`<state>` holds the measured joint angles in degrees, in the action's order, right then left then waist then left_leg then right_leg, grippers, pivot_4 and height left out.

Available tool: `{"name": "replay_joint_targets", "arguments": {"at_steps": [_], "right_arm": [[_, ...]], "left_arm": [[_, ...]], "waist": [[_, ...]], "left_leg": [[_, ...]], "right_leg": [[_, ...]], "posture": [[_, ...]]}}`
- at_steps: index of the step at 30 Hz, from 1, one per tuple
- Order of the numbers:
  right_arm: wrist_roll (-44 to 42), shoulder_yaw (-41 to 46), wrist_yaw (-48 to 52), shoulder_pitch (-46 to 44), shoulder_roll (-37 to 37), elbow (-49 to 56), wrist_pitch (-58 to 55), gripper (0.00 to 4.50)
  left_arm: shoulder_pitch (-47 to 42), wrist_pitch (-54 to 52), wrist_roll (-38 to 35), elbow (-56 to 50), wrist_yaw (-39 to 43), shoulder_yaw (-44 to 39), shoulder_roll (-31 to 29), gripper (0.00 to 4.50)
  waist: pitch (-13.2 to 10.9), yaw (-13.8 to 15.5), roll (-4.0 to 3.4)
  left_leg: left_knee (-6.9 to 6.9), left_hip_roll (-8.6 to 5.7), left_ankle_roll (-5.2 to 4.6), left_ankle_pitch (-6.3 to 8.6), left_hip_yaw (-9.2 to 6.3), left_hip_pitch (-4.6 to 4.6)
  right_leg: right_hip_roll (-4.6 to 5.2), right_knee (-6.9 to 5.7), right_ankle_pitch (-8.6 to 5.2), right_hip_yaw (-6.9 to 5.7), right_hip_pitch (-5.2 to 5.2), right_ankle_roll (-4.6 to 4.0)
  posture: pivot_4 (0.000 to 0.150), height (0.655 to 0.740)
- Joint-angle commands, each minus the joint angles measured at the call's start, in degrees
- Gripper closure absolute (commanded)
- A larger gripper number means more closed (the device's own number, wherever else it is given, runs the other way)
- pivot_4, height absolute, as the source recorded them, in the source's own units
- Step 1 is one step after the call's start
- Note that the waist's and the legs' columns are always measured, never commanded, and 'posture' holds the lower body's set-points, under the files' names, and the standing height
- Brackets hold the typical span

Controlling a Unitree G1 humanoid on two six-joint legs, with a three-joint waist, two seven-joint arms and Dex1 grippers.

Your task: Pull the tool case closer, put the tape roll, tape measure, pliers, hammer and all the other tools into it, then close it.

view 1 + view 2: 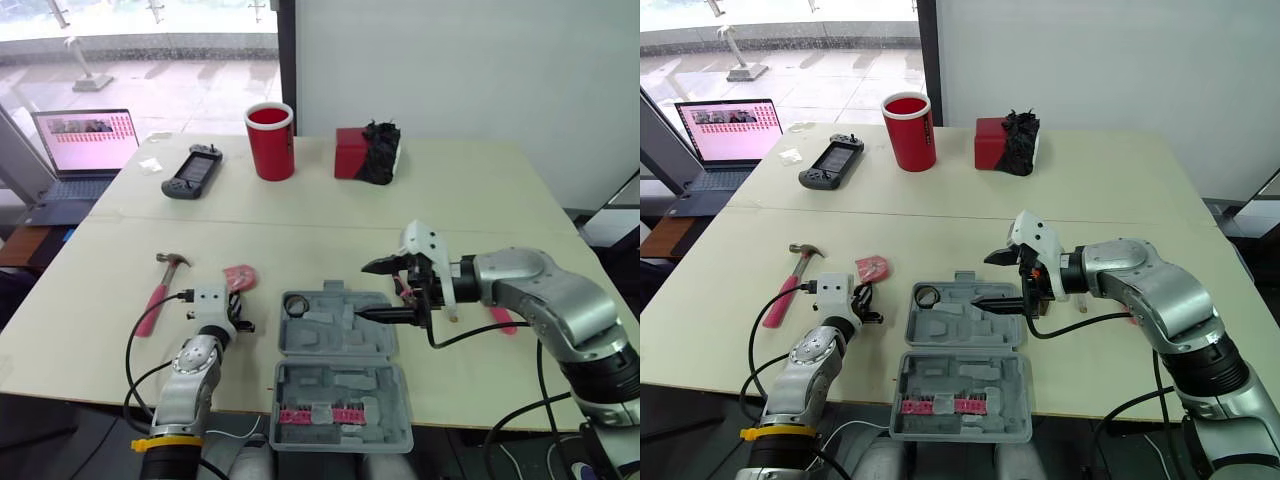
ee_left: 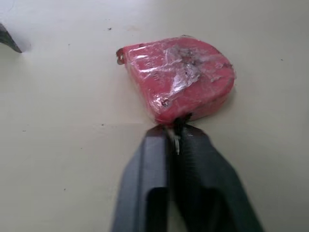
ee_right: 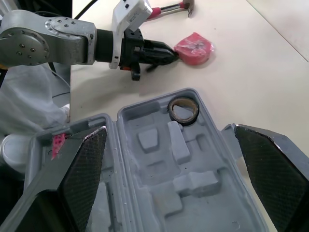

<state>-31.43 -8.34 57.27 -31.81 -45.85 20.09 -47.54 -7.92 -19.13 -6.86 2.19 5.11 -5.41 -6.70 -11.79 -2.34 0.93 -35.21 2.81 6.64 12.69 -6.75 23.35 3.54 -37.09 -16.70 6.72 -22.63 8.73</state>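
We see left pincer (image 2: 176,133) pinched closed, tips touching the tape measure (image 2: 181,77) edge on the table (image 1: 450,200). Right pincer (image 1: 363,291) spread wide, empty, over the open tool case (image 1: 335,345); tape roll (image 3: 183,110) sits in its corner pocket. Hammer (image 1: 160,285) lies near the left pincer.

Red cup (image 1: 269,140), laptop (image 1: 80,150), handheld console (image 1: 192,172), red box (image 1: 352,152).

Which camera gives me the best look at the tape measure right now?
Left wrist view: the tape measure sits close-up at the left gripper's shut fingertips. Eye views show it small; right wrist view, from afar.
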Motion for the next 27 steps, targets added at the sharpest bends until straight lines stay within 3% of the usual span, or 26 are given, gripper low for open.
{"name": "replay_joint_targets", "arguments": {"at_steps": [1,10,27], "right_arm": [[0.4,1.1,-0.1,-0.2,-0.5,1.4,0.8,0.00],[1.6,-0.2,0.8,-0.3,-0.1,0.6,1.3,0.00],[2.1,-4.2,5.3,-0.4,1.8,-0.5,3.6,0.00]], "left_arm": [[0.2,1.3,0.3,0.3,0.1,0.0,0.0,4.47],[5.1,1.2,-1.2,-5.2,4.9,1.5,-1.4,4.47],[31.9,-3.9,-5.3,-25.8,15.0,-0.1,-10.8,4.47]], "waist": [[0.0,0.1,0.00],[0.0,-0.1,0.00],[0.0,-0.4,0.01]], "left_leg": [[0.00,0.00,0.00,0.00,0.00,0.00],[0.04,0.00,0.00,0.00,0.00,0.00],[0.11,0.01,0.00,0.01,0.02,0.00]], "right_leg": [[0.00,0.00,0.00,0.00,0.00,0.00],[0.00,0.00,0.00,0.00,-0.02,0.00],[0.02,0.07,-0.15,0.02,-0.09,-0.26]], "posture": [[0.150,0.7400],[0.150,0.7400],[0.150,0.7400]]}}
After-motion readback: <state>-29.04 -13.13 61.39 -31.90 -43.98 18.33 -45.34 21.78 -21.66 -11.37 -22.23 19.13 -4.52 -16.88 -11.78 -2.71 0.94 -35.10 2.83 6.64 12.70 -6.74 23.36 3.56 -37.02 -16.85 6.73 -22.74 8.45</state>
